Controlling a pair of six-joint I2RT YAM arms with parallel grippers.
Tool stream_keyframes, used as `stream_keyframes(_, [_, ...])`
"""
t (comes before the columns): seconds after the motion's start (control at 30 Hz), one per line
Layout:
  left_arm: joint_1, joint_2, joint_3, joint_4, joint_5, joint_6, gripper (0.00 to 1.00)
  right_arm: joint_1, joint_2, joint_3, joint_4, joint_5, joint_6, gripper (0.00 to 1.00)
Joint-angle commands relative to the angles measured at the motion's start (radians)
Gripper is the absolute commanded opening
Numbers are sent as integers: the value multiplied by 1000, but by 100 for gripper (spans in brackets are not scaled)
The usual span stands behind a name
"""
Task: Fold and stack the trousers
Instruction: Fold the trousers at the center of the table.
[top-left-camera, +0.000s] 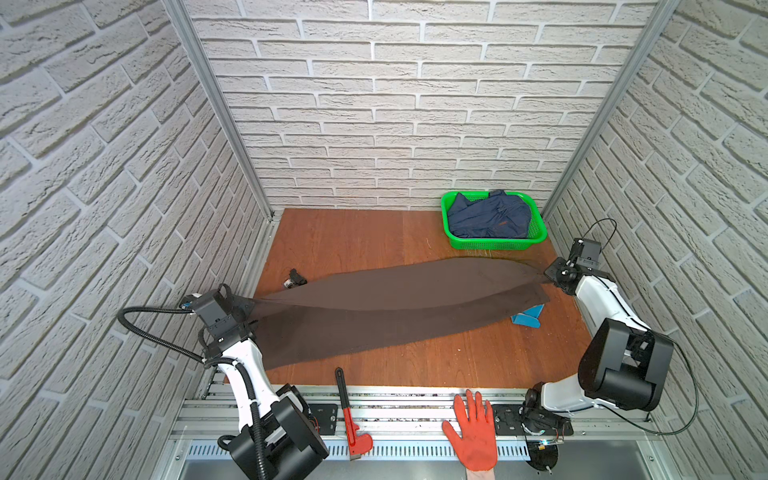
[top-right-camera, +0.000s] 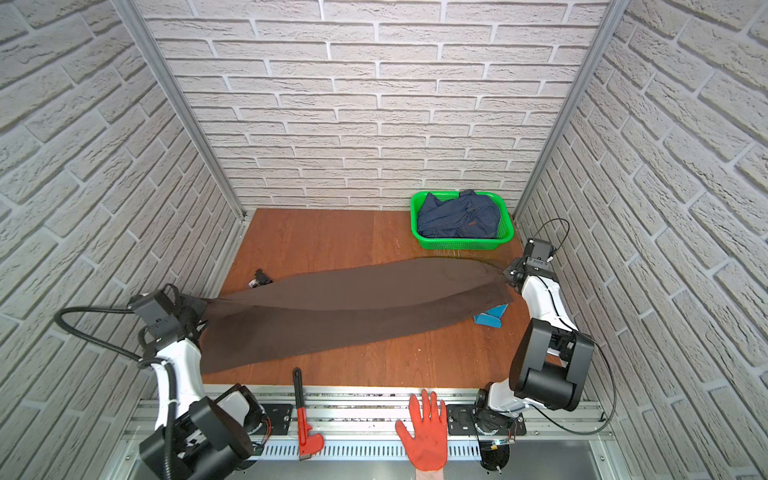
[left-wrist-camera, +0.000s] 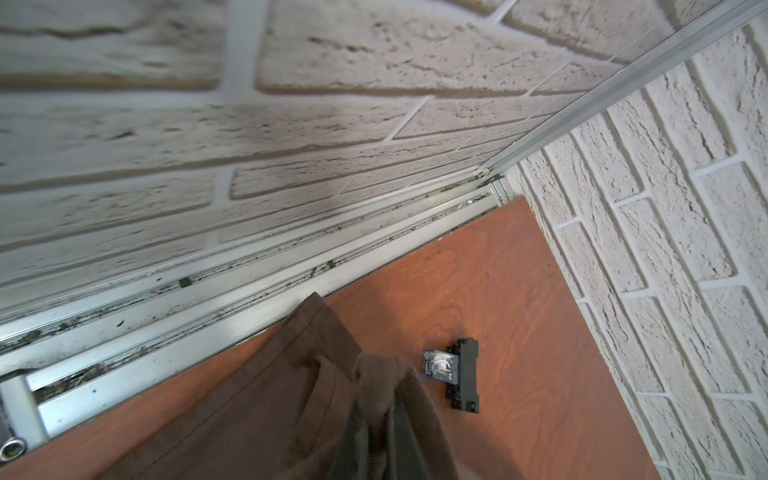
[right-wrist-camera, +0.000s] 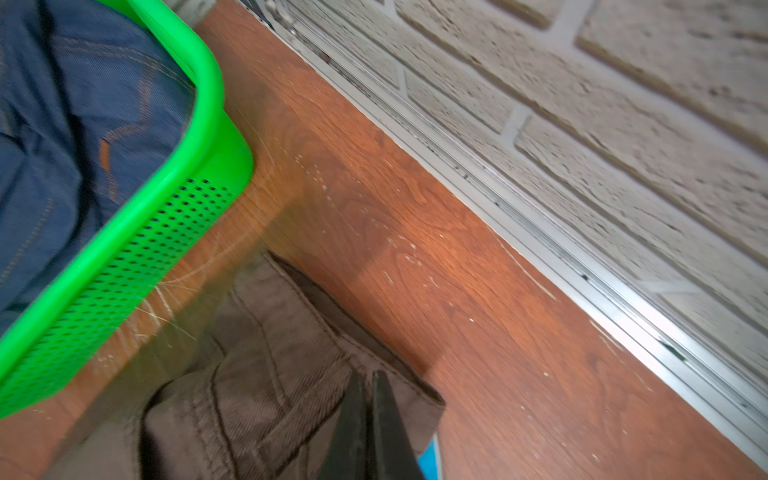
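The dark brown trousers (top-left-camera: 395, 307) (top-right-camera: 345, 309) hang stretched across the wooden table between my two grippers, their lower leg sagging onto the board. At the left table edge my left gripper (top-left-camera: 249, 305) (top-right-camera: 203, 305) is shut on one end; in the left wrist view the fabric (left-wrist-camera: 266, 407) bunches over that gripper (left-wrist-camera: 380, 411). At the right edge my right gripper (top-left-camera: 546, 276) (top-right-camera: 508, 274) is shut on the other end. In the right wrist view this gripper (right-wrist-camera: 368, 376) pinches the stitched waistband (right-wrist-camera: 270, 365).
A green basket (top-left-camera: 490, 244) (right-wrist-camera: 137, 232) at the back right holds a dark blue denim garment (top-left-camera: 490, 216). A blue object (top-left-camera: 528, 318) lies partly under the trousers. A small black relay (top-left-camera: 295, 279) (left-wrist-camera: 453, 374) sits at the left. A red wrench (top-left-camera: 349, 411) and an orange-gloved hand (top-left-camera: 473, 432) rest on the front rail.
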Motion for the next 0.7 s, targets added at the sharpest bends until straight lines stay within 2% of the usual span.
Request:
stream_keyframes(0.0, [17, -47, -19, -30, -64, -5, 0, -22, -39, -10, -6, 75, -35, 6])
stream_keyframes(0.13, [47, -97, -24, -87, -81, -5, 0, -38, -53, -12, -23, 93, -50, 6])
stream_keyframes(0.37, [156, -210, -24, -157, -52, -6, 0, -54, -91, -14, -56, 127, -65, 6])
stream_keyframes(0.67, [164, -168, -116, -112, 9, -39, 0, -54, -59, -70, -43, 142, -55, 6])
